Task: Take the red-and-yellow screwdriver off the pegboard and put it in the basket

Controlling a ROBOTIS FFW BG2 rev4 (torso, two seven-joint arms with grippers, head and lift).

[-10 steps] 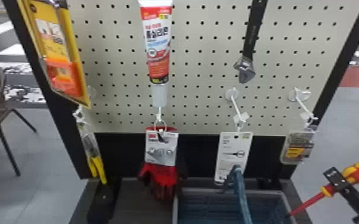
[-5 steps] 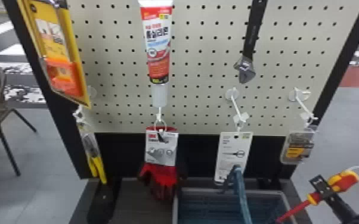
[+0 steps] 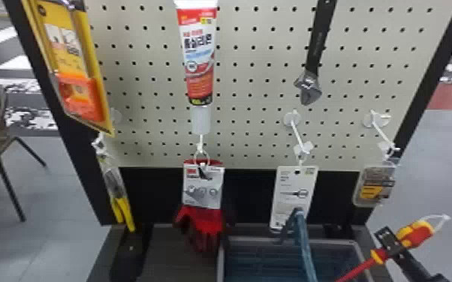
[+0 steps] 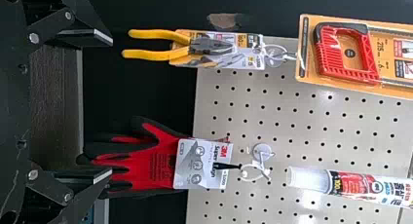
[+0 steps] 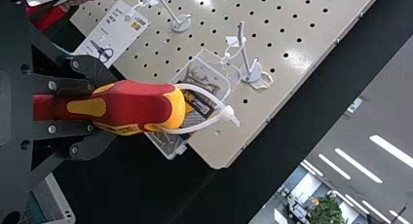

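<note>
Right gripper (image 3: 389,242) is easing inward and lower, clear of pegboard (image 3: 251,112), toward basket (image 3: 220,262). You're holding screwdriver (image 3: 416,234), fingers closing firmly on handle (image 5: 139,104). Shaft (image 3: 356,270) is slanting across basket's right rim, so carrying is apparently nearing release; handle is still needing centring.

On the pegboard (image 3: 251,84), gloves (image 3: 202,221) are hung below a tube (image 3: 199,67), between pliers (image 3: 125,213) and a card (image 3: 287,187); the basket (image 3: 220,266) is set beneath the card.
</note>
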